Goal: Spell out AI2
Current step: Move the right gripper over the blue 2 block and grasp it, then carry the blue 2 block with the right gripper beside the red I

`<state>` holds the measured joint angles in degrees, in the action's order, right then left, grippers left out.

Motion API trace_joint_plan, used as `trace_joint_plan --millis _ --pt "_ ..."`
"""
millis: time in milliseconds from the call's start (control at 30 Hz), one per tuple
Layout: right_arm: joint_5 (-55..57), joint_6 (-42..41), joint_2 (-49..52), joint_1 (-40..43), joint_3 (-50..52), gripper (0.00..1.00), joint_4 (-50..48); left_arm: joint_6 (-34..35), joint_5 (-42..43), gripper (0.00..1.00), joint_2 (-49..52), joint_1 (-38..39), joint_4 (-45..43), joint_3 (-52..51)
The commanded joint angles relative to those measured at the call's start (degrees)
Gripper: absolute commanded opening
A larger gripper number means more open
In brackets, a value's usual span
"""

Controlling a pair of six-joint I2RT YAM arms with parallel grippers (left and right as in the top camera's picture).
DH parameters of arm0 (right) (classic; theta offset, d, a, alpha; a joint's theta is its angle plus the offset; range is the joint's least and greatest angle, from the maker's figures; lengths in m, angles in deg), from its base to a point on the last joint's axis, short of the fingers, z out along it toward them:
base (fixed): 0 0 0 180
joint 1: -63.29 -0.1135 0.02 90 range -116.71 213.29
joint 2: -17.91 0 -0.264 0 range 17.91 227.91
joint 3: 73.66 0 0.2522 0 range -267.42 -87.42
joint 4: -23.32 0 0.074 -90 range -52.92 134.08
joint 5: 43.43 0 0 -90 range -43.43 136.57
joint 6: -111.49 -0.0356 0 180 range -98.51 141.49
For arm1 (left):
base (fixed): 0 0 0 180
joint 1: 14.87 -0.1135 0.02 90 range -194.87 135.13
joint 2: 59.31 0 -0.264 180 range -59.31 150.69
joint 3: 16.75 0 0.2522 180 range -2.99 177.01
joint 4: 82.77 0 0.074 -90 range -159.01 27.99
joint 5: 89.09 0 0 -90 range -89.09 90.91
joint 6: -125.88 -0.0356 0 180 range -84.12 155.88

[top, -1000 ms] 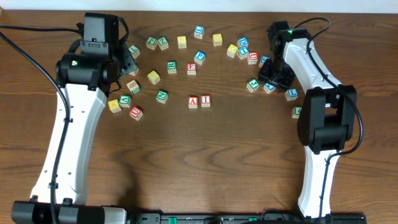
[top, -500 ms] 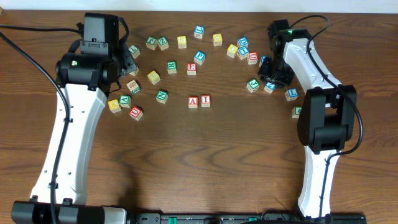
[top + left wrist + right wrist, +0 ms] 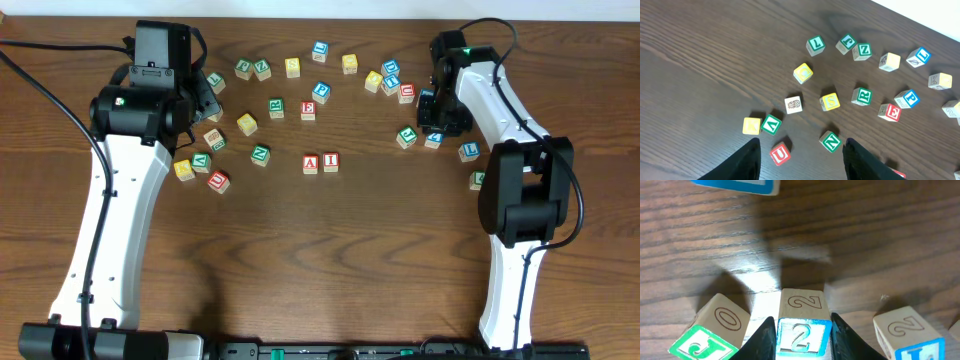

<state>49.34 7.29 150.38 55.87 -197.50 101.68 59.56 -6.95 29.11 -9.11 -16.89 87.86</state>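
Dark wooden table (image 3: 330, 240) strewn with letter blocks (image 3: 260, 154), A block (image 3: 311, 163) and I block (image 3: 330, 161) side by side mid-table, right gripper (image 3: 803, 320) clamped on the 2 block (image 3: 801, 302), left gripper (image 3: 801, 144) spread, empty.

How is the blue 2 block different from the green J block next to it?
The blue 2 block is printed blue, the green J block green. The blue 2 block sits square between the right hand's fingers; the green J block stands free, turned at an angle. The 2 block's top shows a 2, the J block's a J. Both are small wooden cubes.
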Motion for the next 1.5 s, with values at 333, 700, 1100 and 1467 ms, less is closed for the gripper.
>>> trace_joint_plan --millis 333,700,1100,1467 --pt "-0.4 10.6 -1.0 -0.1 0.1 0.35 -0.8 -0.9 -0.3 0.52 0.4 -0.3 0.2 -0.6" --pt "-3.8 6.5 -1.0 1.0 -4.5 0.63 4.2 -0.9 -0.3 0.52 0.4 -0.3 0.2 -0.6" --pt "-3.3 -0.4 -1.0 1.4 -0.7 0.54 1.7 -0.9 -0.3 0.52 1.6 -0.3 0.3 -0.6" --pt "-3.1 -0.3 -1.0 1.4 3.0 0.36 -2.7 -0.9 -0.3 0.52 1.6 -0.3 0.3 -0.6"
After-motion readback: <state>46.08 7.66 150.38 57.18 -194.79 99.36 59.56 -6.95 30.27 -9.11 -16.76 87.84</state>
